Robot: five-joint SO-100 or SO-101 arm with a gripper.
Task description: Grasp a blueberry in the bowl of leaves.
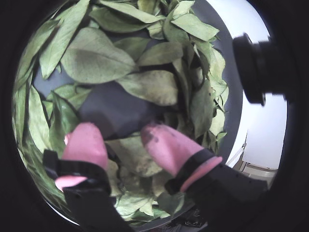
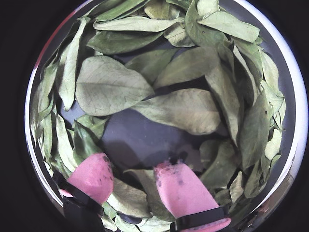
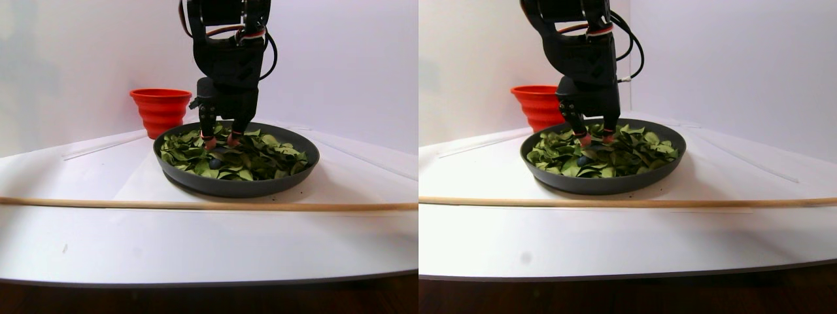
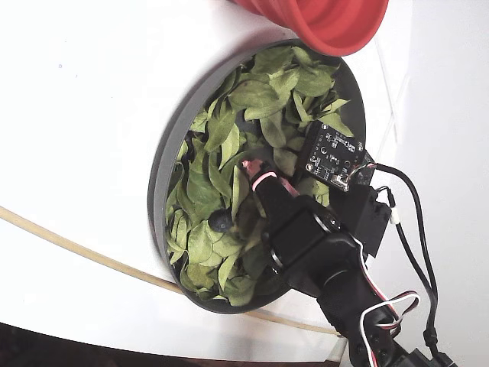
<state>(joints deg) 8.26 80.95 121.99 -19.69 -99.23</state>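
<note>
The bowl of leaves point(image 3: 235, 190) is a wide dark grey dish full of green leaves; its rim shows in the fixed view point(image 4: 163, 153) and in a wrist view point(image 1: 235, 121). The blueberry point(image 4: 221, 222) lies among the leaves, small and dark. In the stereo pair view it point(image 3: 214, 162) sits just in front of the fingers. I cannot make it out in either wrist view. My gripper point(image 1: 120, 133) is open and empty, its pink fingertips point(image 2: 99, 166) down among the leaves over a bare patch of dish. In the fixed view the gripper point(image 4: 256, 172) is up and right of the berry.
A red-orange bowl point(image 3: 160, 108) stands behind the dish, at the top of the fixed view point(image 4: 336, 19). A thin wooden stick point(image 3: 196, 205) lies across the white table in front of the dish. A camera module point(image 4: 332, 157) juts from the gripper's side.
</note>
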